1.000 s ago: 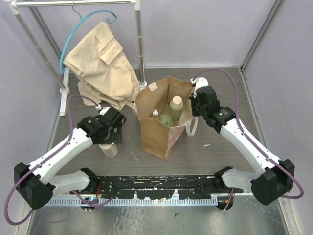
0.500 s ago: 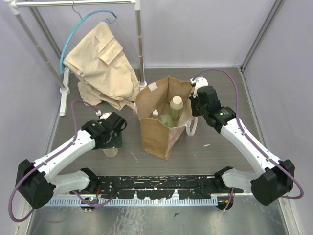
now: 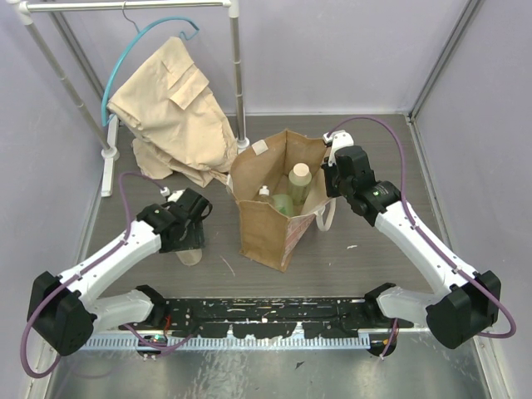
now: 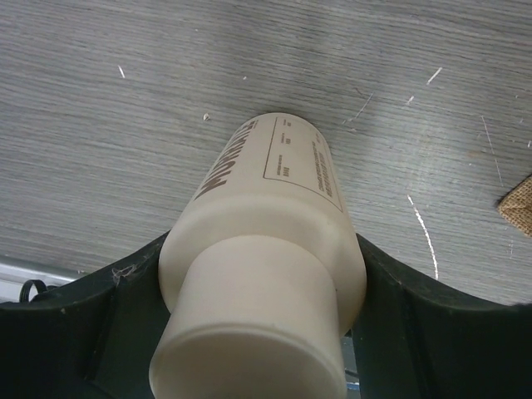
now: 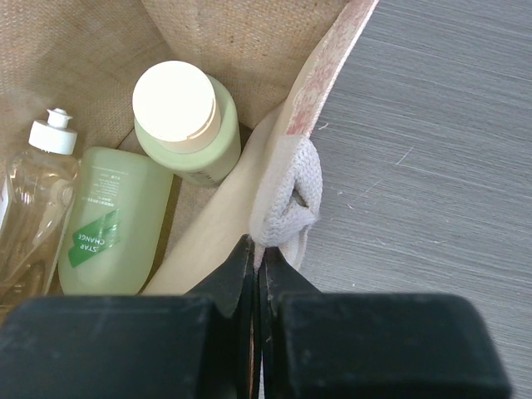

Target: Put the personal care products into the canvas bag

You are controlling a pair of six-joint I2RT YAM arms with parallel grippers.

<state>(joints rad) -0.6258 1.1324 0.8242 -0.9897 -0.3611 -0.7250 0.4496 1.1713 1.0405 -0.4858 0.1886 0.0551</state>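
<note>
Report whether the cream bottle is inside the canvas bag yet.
Out: the cream bottle stands on the table, left of the canvas bag, flanked by the left gripper.

Pale lilac walls [image 3: 332, 50] close in the back and both sides, evenly lit with no hard shadows. The table [image 3: 374, 166] is grey with a fine wood grain, and up close it carries thin pale scratches [image 4: 424, 233]. In the far left corner stands a white clothes rack [image 3: 237, 75] with a teal hanger [image 3: 137, 50] hooked over its top bar. A beige garment with pockets [image 3: 170, 108] slumps from the hanger onto the tabletop, possibly cargo trousers, though the folds hide its cut. A black rail [image 3: 266, 316] runs along the near edge, and beyond it lies a dull metal sheet [image 3: 249, 374].
</note>
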